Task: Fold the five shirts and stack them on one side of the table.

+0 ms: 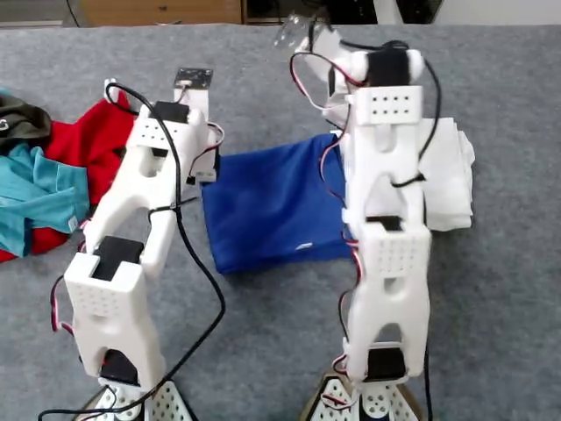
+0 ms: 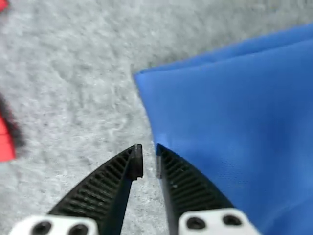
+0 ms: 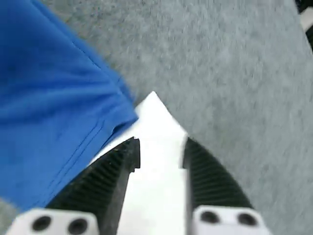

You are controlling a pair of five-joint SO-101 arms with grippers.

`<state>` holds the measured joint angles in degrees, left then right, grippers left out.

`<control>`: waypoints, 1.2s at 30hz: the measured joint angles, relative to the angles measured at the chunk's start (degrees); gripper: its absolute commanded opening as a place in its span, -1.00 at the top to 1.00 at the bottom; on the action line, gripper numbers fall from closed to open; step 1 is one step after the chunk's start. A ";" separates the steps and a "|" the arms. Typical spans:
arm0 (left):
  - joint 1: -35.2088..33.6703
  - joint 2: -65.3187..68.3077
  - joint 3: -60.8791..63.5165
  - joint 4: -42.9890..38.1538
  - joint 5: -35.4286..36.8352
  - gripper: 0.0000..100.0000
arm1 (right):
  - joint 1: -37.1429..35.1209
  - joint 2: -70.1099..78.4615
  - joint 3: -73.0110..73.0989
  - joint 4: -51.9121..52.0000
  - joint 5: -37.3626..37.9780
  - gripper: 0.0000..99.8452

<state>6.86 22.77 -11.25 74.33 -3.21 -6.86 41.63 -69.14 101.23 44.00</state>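
1. While both arms stand over it, the grey felt-like surface [image 1: 263, 351] carries a folded royal-blue cotton shirt [image 1: 272, 206] near its middle in the high view. The shirt lies flat as a rough rectangle.
2. A folded white cotton shirt [image 1: 451, 171] lies at the blue shirt's 3 o'clock. The two touch along their near edges, and the right wrist view shows a pointed white corner just beside the blue hem.
3. At the surface's 9 o'clock edge sits an unfolded heap. It holds a crumpled red shirt [image 1: 88, 145], a teal shirt [image 1: 35, 197] lying partly on the red one, and a dark olive-grey shirt [image 1: 22, 118] at the heap's 11 o'clock.
4. The white plastic left arm [image 1: 131, 197] stands at 7 o'clock and ends at the blue shirt's 10 o'clock corner.
5. The left jaws, black and ribbed, are almost together. A thin slit of grey surface shows between their tips and nothing is held. They sit just beside the blue shirt's edge, near its corner.
6. The white plastic right arm [image 1: 390, 254] stands at 5 o'clock and stretches toward 12 o'clock across the seam between the blue and white shirts.
7. The right jaws are apart above the white shirt, and white cloth fills the gap between them. I cannot tell whether they touch it.
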 measured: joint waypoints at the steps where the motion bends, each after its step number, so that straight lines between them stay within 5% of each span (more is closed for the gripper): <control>1: 0.00 0.00 0.00 0.00 0.09 0.82 | 0.26 -3.43 4.04 0.00 -0.70 0.95; 7: 0.09 0.00 0.00 -1.93 3.78 0.83 | 0.09 -22.68 34.02 -2.11 -1.85 0.99; 16: -1.41 12.31 -10.02 -3.08 18.99 0.96 | -4.92 -30.51 62.42 -28.57 -12.57 0.99; 25: -2.11 31.12 -35.08 10.99 19.87 0.96 | -2.55 -14.42 65.76 -47.12 -17.93 0.99; 36: -2.73 48.18 -65.58 24.18 19.96 0.96 | -1.05 -8.53 57.41 -44.22 -17.85 0.99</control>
<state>4.13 70.95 -76.84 98.51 16.75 -7.91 33.10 -11.74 57.01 26.15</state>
